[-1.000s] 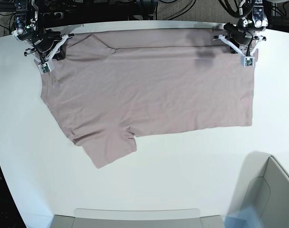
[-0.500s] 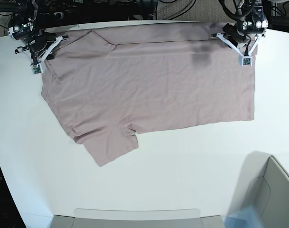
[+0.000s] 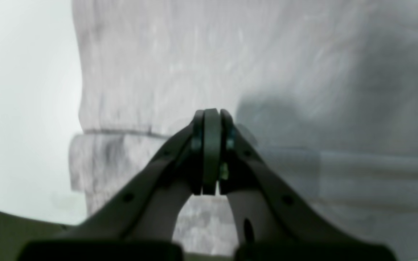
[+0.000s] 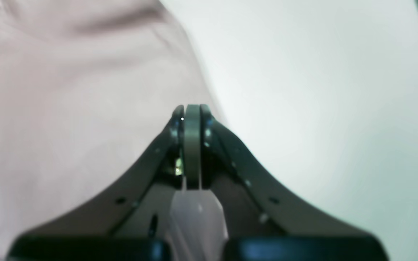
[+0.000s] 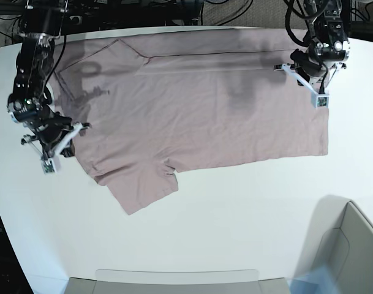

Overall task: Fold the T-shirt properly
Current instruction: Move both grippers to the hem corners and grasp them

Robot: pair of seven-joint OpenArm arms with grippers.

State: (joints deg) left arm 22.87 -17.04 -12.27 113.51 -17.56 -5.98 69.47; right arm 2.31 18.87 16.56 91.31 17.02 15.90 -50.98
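Observation:
The mauve-pink T-shirt (image 5: 198, 116) lies spread flat on the white table (image 5: 235, 233), with one sleeve pointing toward the near edge. My right gripper (image 5: 51, 147) hovers at the shirt's left edge in the base view. Its jaws are pressed together (image 4: 191, 108) over the border between the fabric (image 4: 49, 108) and the bare table (image 4: 321, 90). My left gripper (image 5: 315, 82) is over the shirt's far right part, also shut (image 3: 212, 116), above a hemmed edge of the T-shirt (image 3: 194, 54). I see no fabric pinched in either one. Both wrist views are blurred.
A grey open box (image 5: 351, 245) stands at the near right corner. A low grey tray (image 5: 177, 282) runs along the near edge. Cables and dark equipment (image 5: 192, 9) crowd the space behind the table's far edge.
Both arms have come away from the shirt's far corners toward the near side, the right one much further. The shirt slid slightly toward the far edge and stays flat.

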